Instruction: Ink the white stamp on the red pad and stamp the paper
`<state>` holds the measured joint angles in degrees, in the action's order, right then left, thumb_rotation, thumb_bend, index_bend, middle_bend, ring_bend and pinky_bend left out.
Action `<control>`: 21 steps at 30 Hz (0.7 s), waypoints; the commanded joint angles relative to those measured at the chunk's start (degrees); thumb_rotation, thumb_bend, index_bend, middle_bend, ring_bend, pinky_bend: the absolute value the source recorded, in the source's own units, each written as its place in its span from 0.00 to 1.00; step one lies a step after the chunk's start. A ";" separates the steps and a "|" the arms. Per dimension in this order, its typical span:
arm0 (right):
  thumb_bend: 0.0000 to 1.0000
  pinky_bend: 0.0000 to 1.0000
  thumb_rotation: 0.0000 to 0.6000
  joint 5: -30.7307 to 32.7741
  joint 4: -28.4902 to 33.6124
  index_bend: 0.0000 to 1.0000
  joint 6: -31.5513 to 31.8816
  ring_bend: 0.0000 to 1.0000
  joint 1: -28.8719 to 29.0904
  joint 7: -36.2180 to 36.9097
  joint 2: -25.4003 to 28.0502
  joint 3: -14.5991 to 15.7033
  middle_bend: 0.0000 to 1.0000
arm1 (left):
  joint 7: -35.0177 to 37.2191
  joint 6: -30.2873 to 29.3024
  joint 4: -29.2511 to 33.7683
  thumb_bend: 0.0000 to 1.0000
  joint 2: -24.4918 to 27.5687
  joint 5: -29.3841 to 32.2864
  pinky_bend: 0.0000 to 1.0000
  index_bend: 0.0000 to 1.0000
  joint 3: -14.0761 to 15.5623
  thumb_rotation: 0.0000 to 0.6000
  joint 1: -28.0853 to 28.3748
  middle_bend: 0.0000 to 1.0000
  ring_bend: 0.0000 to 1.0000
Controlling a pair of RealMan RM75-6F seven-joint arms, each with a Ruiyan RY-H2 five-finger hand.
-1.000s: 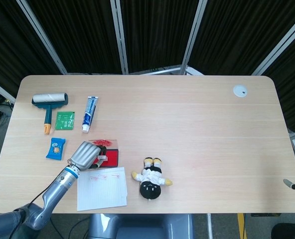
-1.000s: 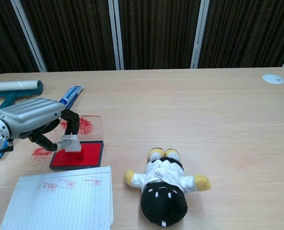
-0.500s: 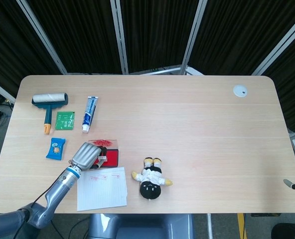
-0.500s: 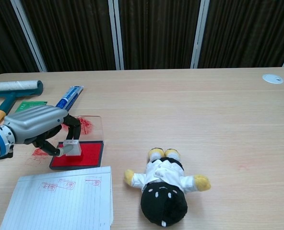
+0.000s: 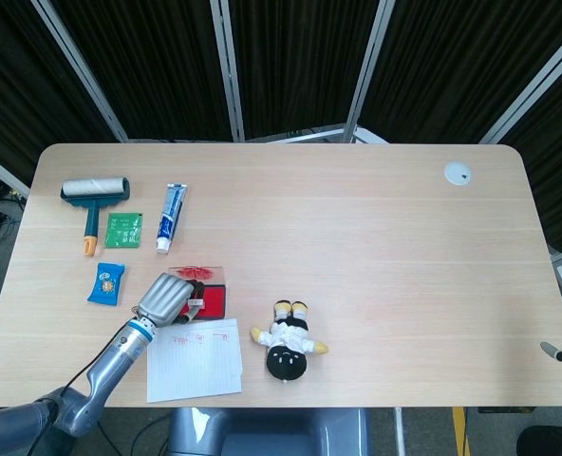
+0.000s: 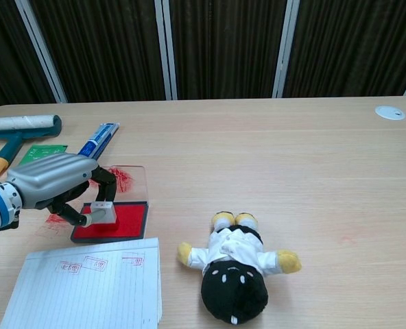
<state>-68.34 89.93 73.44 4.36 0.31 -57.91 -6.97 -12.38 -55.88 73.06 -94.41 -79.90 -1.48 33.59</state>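
Several left hand (image 6: 52,179) fingers (image 6: 105,179) around white stamp (image 6: 101,211) over red pad (image 6: 124,222).

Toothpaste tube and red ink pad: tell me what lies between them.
The pad's clear lid, smeared red, and the left hand's fingers lie between toothpaste tube and red ink pad; chest view.

The left hand (image 6: 52,181) covers part of the white stamp (image 6: 101,212). Paper (image 6: 86,288) below the hand is cropped by the chest view's bottom edge; its stamped marks are illegible.

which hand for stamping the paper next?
Left. The left hand already holds the white stamp over the red pad, and the paper lies just beside it. The right hand is far off to the right.
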 commanded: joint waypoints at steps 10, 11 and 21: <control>0.00 0.00 1.00 -0.10 0.28 0.00 0.06 0.00 -0.10 0.46 0.28 -0.03 0.00 | 2.27 -4.74 9.56 0.44 5.71 -2.35 0.84 0.55 -1.80 1.00 -0.44 0.55 0.81; 0.00 0.00 1.00 -0.14 0.31 0.00 0.08 0.00 -0.12 0.52 0.32 -0.02 0.00 | 2.20 -5.22 11.07 0.44 6.61 -2.70 0.85 0.55 -1.84 1.00 -0.54 0.55 0.81; 0.00 0.00 1.00 -0.52 0.47 0.00 0.26 0.00 -0.31 1.14 0.62 0.07 0.00 | -2.99 -5.91 19.62 0.44 8.22 -6.57 0.85 0.56 1.97 1.00 -1.29 0.55 0.81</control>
<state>-68.85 90.39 73.70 4.06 1.45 -57.30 -6.91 -14.13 -61.89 92.03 -85.60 -85.67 -0.54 32.54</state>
